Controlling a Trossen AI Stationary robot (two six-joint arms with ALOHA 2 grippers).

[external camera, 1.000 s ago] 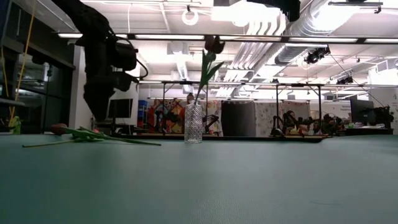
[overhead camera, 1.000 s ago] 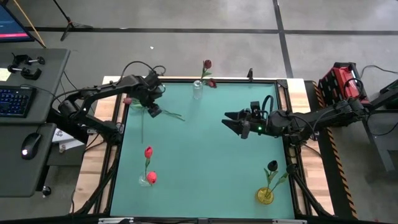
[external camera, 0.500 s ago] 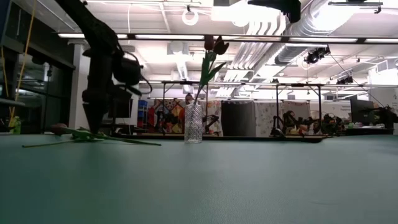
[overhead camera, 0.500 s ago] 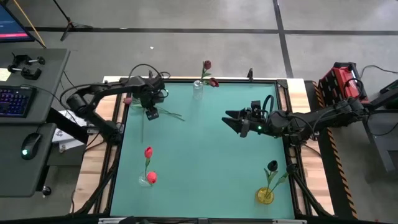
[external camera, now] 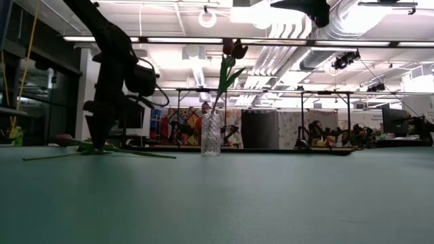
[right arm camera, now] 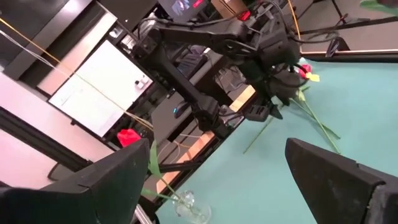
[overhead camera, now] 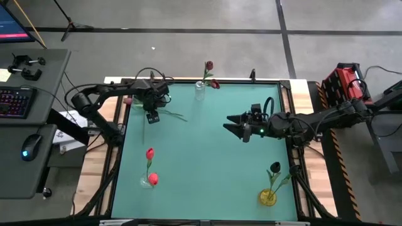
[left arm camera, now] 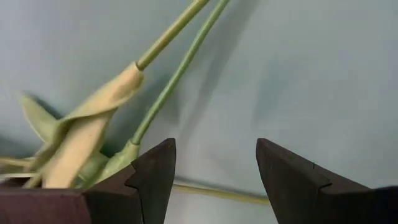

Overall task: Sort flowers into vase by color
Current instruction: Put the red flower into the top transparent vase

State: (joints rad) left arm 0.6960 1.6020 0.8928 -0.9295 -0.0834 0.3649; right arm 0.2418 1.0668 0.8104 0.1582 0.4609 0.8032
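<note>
Three loose flowers (overhead camera: 168,115) lie flat on the teal table near its far left corner, with their green stems crossing (left arm camera: 174,81) and one head (overhead camera: 129,100) by the table's left edge. My left gripper (overhead camera: 151,115) points down over them, open. Its fingertips are low at the stems (external camera: 98,144), and a thin stem (left arm camera: 211,195) runs between the fingers. My right gripper (overhead camera: 228,124) hovers open over mid-table. A clear vase (overhead camera: 200,91) at the far edge holds maroon flowers (overhead camera: 209,64). A clear vase (overhead camera: 148,182) near left holds red-pink flowers (overhead camera: 150,153). A yellow vase (overhead camera: 268,197) holds a near-black flower (overhead camera: 274,167).
The middle of the teal table between the vases is bare. Wooden rails and dark frame bars (overhead camera: 119,132) border the table. A desk with a keyboard and mouse (overhead camera: 28,145) stands to the left, and a red case (overhead camera: 342,81) to the right.
My left gripper has come down onto the lying flowers, moving slightly toward the table's near edge and tipping to point more straight down. It stays open. The flowers have kept still.
</note>
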